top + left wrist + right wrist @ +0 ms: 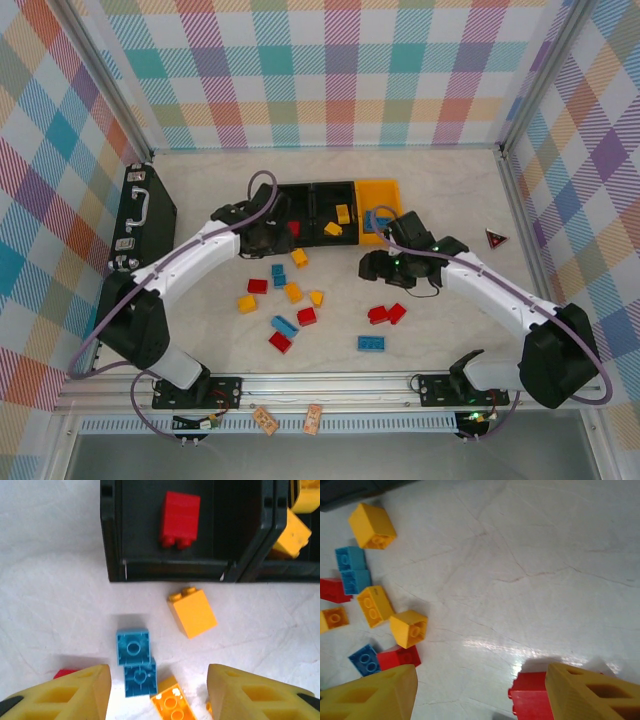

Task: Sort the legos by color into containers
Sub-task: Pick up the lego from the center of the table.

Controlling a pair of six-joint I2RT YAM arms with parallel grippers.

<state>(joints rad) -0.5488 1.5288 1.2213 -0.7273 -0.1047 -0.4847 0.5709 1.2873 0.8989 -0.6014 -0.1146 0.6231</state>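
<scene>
**A:** The left gripper [158, 682] hangs empty, jaws apart, over two blue bricks [136, 662] near the left black bin [112, 540], which holds a binned red brick [179, 519].

**B:** What's the risk?

**A:** Closing there could also catch the orange brick [170, 702] just beside the blues. The bin's near wall is close enough for a finger to clip.

**B:** And the right gripper [480, 690]?

**A:** It's parted and empty too. A loose red brick [530, 695] sits just beside one finger, so it might get shoved rather than gripped. There's bare tabletop [545, 555] beyond it.
</scene>
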